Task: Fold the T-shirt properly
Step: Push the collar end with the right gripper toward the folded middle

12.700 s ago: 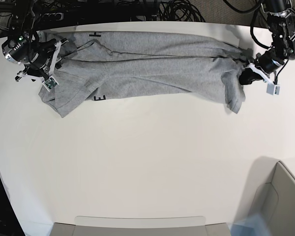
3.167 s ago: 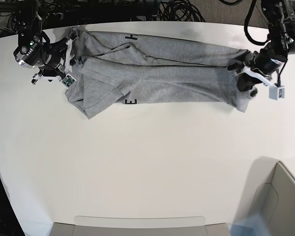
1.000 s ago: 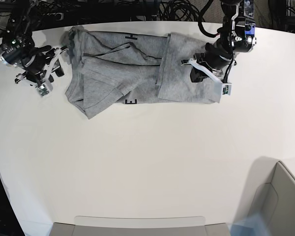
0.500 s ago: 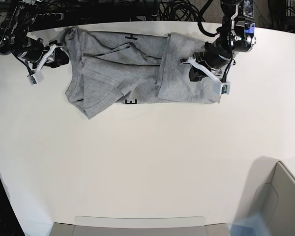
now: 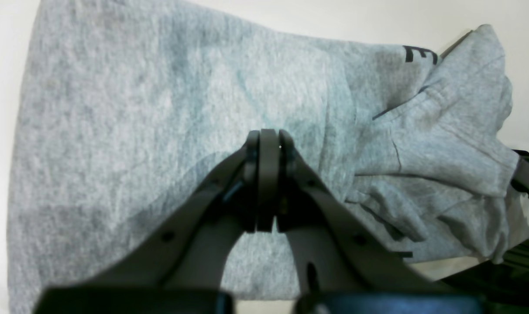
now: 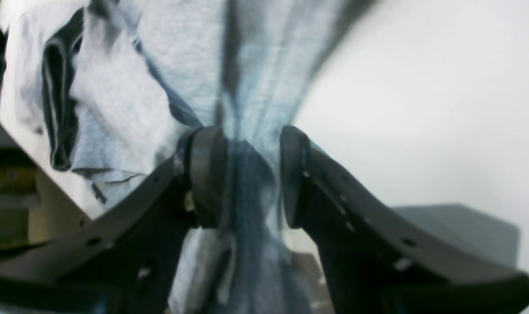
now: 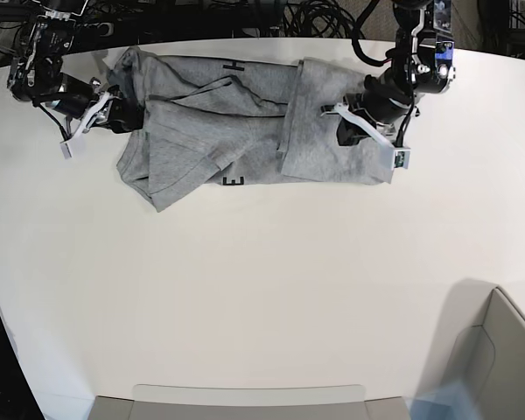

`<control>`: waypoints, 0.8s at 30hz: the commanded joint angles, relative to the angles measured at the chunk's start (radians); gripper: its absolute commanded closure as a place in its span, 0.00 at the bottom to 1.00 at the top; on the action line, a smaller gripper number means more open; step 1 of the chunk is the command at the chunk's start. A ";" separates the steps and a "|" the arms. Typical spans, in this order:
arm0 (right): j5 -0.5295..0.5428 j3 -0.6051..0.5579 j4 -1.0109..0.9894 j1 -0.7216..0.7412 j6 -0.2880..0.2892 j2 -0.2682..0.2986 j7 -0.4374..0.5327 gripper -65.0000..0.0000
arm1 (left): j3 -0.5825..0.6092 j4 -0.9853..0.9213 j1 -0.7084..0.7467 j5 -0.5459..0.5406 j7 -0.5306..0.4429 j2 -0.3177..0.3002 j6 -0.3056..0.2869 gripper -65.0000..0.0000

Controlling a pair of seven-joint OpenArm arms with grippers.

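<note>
T-shirt (image 7: 245,122) lying half-folded on table (image 7: 262,289)

Left tool (image 5: 266,146) resting closed over folded flap; right tool (image 6: 251,174) reaching for bunched sleeve-end fabric with parted jaws.

Grey T-shirt (image 7: 245,122) lies rumpled, 1 end folded over its middle.

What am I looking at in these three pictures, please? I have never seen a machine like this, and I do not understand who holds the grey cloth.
It is a robot with two arms at a white table. One picture looks down from above; the other two come from cameras mounted on each wrist, so the dark prongs there are the robot's own fingers. On the table lies a grey T-shirt, partly folded, one end laid over the middle. The left hand is shut with nothing between its fingers and sits over the folded flap. The right hand is at the other end, its fingers parted, not yet holding the bunched cloth.
</note>
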 commanded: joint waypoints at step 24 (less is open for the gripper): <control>-0.186 -0.159 0.001 0.030 0.016 -0.115 -0.040 0.66 | -0.001 0.015 0.002 -0.008 -0.014 -0.005 -0.006 1.00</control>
